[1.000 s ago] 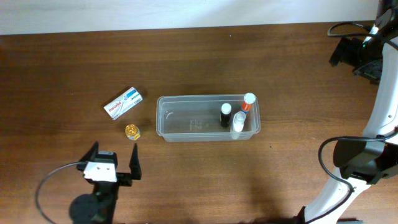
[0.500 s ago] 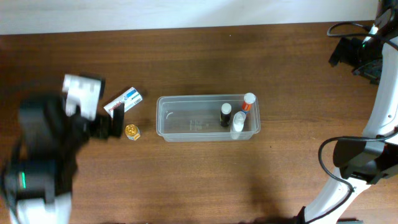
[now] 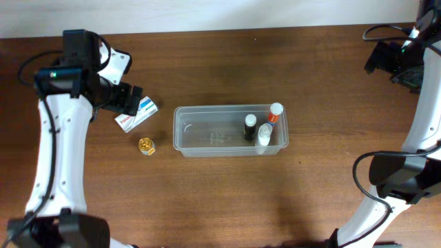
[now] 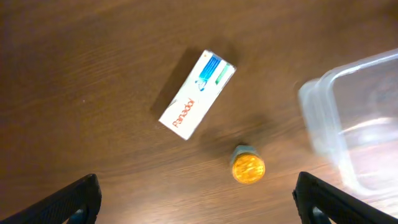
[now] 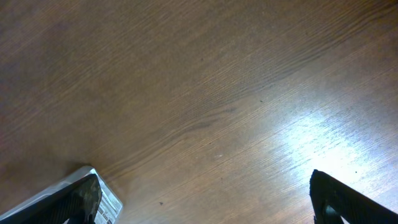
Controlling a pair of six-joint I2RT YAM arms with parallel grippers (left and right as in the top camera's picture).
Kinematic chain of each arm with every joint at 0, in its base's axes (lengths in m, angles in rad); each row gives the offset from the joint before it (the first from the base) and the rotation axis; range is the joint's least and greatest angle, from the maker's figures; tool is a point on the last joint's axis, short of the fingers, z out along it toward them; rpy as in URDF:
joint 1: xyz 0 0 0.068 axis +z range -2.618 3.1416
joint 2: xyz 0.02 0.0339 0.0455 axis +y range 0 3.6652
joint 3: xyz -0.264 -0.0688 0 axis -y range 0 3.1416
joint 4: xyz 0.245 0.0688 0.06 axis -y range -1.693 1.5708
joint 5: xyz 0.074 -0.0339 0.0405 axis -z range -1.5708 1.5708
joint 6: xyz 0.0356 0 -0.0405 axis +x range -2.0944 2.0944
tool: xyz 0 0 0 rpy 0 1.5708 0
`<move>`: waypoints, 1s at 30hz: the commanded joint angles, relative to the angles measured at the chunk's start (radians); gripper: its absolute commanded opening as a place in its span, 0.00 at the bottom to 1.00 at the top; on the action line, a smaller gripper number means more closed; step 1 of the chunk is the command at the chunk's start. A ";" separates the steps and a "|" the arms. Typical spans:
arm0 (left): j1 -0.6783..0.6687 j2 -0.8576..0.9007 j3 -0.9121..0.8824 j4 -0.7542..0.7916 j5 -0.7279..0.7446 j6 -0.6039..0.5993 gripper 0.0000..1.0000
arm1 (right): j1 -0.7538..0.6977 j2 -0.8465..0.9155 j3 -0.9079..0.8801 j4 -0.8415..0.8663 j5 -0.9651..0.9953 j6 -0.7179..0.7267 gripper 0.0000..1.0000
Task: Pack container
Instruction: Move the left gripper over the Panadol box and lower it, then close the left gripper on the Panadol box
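Observation:
The clear plastic container (image 3: 213, 134) lies at the table's middle and holds a black bottle (image 3: 250, 127), a white bottle (image 3: 264, 138) and an orange bottle with a white cap (image 3: 275, 112) at its right end. A white Panadol box (image 3: 140, 113) and a small gold-lidded jar (image 3: 146, 146) lie on the table left of it. My left gripper (image 3: 126, 101) hangs open above the box. In the left wrist view the box (image 4: 197, 94), the jar (image 4: 248, 168) and the container's corner (image 4: 354, 118) lie below the open, empty gripper (image 4: 199, 211). My right gripper (image 3: 394, 62) is open and empty at the far right.
The right wrist view shows bare wood and the clear container's corner (image 5: 102, 200) beside the left fingertip of my right gripper (image 5: 205, 208). The right arm's forearm (image 3: 400, 179) and a black cable (image 3: 358, 172) stand at the right edge. A white wall runs along the table's far side.
My left arm has swung up from the table's front edge to the far left and now hangs over the Panadol box. The right arm, container and bottles have not moved.

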 commanded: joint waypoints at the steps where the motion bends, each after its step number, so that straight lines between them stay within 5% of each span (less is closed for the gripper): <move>1: 0.005 0.066 0.024 0.010 -0.029 0.145 0.99 | -0.001 -0.030 0.010 -0.005 0.011 -0.002 0.98; 10: 0.006 0.277 0.024 0.044 0.055 0.325 0.96 | -0.001 -0.030 0.010 -0.005 0.012 -0.002 0.98; 30: 0.052 0.502 0.024 0.162 0.102 0.433 0.93 | -0.001 -0.030 0.010 -0.005 0.012 -0.002 0.98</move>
